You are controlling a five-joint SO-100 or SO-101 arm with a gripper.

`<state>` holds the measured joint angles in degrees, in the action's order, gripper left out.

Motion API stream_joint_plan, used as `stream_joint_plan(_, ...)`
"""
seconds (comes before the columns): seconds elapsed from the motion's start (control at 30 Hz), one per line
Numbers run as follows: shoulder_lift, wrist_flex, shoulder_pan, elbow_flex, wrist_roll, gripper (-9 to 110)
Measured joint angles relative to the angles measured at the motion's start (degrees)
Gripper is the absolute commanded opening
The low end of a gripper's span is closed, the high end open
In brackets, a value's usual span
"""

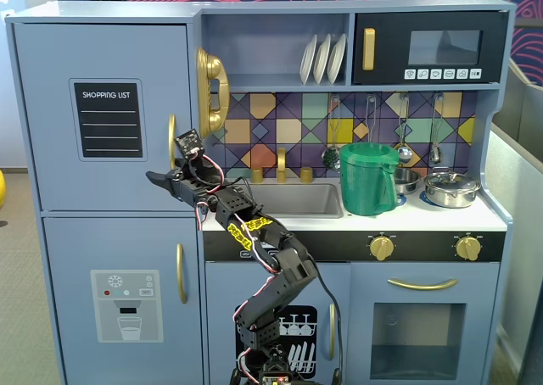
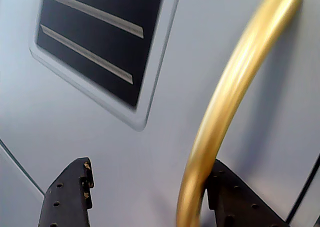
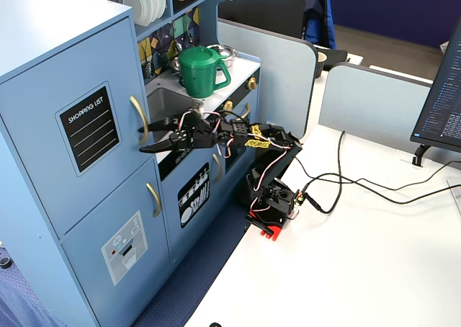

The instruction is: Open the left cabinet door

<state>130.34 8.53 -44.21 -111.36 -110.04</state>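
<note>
The left cabinet door [image 1: 51,114] is light blue with a black "SHOPPING LIST" panel [image 1: 108,119] and a curved gold handle [image 1: 172,139]. It looks closed in both fixed views, and it also shows in the other fixed view [image 3: 43,154]. My gripper [image 3: 142,140] is open at the lower part of the handle [image 3: 139,118], one finger on each side. In the wrist view the handle [image 2: 235,87] runs between the black fingers. It lies against the right finger [image 2: 235,202], while the left finger [image 2: 70,197] is well clear of it. The gripper [image 2: 150,187] is close to the door face.
Below is the door with the ice/water dispenser graphic [image 1: 127,304] and its gold handle [image 1: 181,273]. A gold toy phone [image 1: 212,88] hangs right of the handle. A green pitcher [image 1: 369,179] stands by the sink [image 1: 297,200]. The arm base [image 3: 270,204] and cables [image 3: 360,186] are on the white table.
</note>
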Motion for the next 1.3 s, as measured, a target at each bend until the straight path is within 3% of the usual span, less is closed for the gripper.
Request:
stream_joint_plan(0.57, 19.25, -4.31, -15.64, -15.12, -12.83, 21)
stream_joint_plan(0.8, 27.07, -6.86, -16.61, -18.37, -11.25, 20)
stream_joint_plan(1.07, 38.23, -4.04, -13.18, -19.25, -8.70, 20)
stream_joint_plan(1.3, 39.29, 7.47, 0.70, -18.54, 1.32, 19)
